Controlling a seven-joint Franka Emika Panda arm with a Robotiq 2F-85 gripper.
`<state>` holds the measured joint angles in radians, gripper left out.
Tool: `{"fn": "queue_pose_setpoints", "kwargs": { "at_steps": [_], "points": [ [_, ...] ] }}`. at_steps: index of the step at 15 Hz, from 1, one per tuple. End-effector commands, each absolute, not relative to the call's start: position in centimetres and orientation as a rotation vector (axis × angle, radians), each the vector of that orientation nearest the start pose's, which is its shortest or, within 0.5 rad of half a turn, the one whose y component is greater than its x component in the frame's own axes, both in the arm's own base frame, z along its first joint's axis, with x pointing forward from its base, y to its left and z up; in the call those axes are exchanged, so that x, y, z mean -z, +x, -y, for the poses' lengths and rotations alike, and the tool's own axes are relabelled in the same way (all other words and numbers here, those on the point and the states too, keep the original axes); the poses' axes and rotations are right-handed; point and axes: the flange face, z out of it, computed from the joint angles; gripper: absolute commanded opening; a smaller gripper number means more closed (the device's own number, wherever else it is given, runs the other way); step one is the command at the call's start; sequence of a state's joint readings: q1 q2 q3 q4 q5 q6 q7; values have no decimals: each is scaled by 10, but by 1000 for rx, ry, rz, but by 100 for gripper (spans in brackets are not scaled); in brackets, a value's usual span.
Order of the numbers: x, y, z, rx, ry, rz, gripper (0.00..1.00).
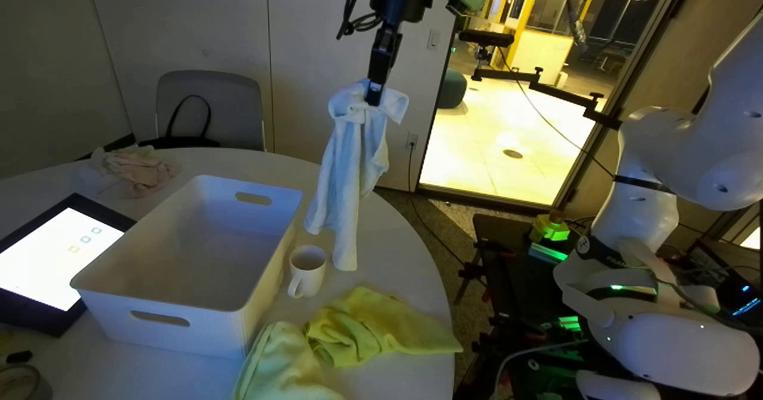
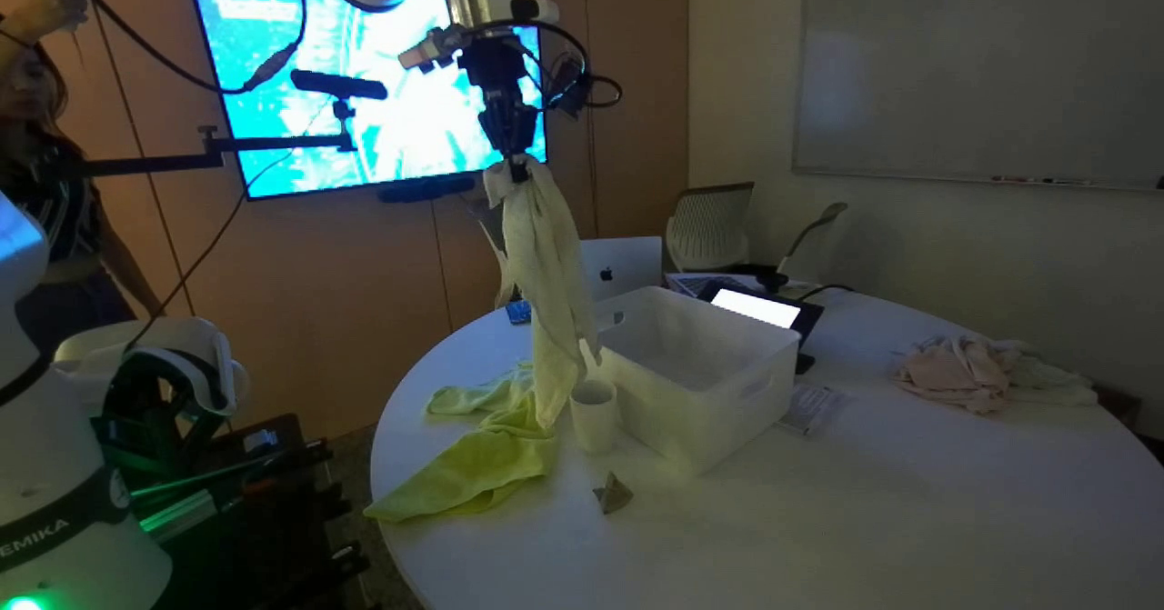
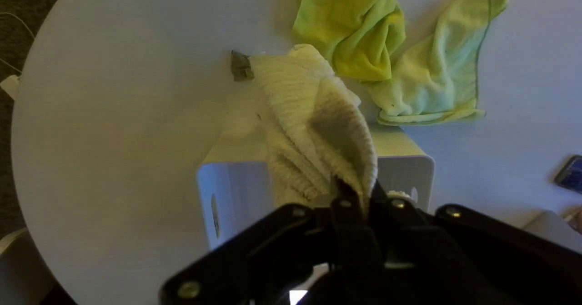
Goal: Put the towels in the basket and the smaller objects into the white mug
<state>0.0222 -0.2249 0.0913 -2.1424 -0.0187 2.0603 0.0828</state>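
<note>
A pale towel (image 1: 350,167) hangs from the robot's gripper (image 1: 374,93), which is clenched on its upper part, letting the folds drop in a long, loose tail. The lower end hangs near the white mug (image 1: 307,278) in both exterior views; whether it touches the mug or the round white table (image 2: 864,501) cannot be told. The mug stands upright just beside the basket (image 1: 202,331), a big rectangular tub.

The task looks to be well under way. No towel can be made out inside the basket, and the pale one appears beside it rather than over it. A bright yellow-green towel (image 1: 381,328) and a paler yellow-green towel (image 1: 283,364) lie crumpled near the mug, one against the other. The mug's inside is too dark to read, and none of the smaller objects can be picked out with certainty; a little pyramid-shaped piece (image 2: 615,495) sits near the mug.

The bright towel's corner reaches the table's curved edge. A dark-framed tablet (image 1: 56,269) lies on the basket's side away from the mug; a pinkish cloth bundle (image 2: 955,374) rests farther off. The air above the basket is open; the next move probably calls for lifting the tail over the rim without tipping the mug.
</note>
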Motion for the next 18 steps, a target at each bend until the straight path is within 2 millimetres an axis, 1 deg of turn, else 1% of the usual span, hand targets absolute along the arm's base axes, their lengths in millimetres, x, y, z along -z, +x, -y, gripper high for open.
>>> {"fn": "queue_pose_setpoints", "kwargs": {
  "at_steps": [1, 6, 12, 15, 18],
  "points": [
    [-536, 519, -77, 289, -3147, 27, 2],
    [-548, 548, -97, 373, -3120, -25, 2],
    [-560, 590, -112, 489, -3056, -113, 2],
    [-562, 609, -116, 552, -3026, -171, 2],
    [-557, 630, -118, 588, -3001, -222, 2]
  ]
}}
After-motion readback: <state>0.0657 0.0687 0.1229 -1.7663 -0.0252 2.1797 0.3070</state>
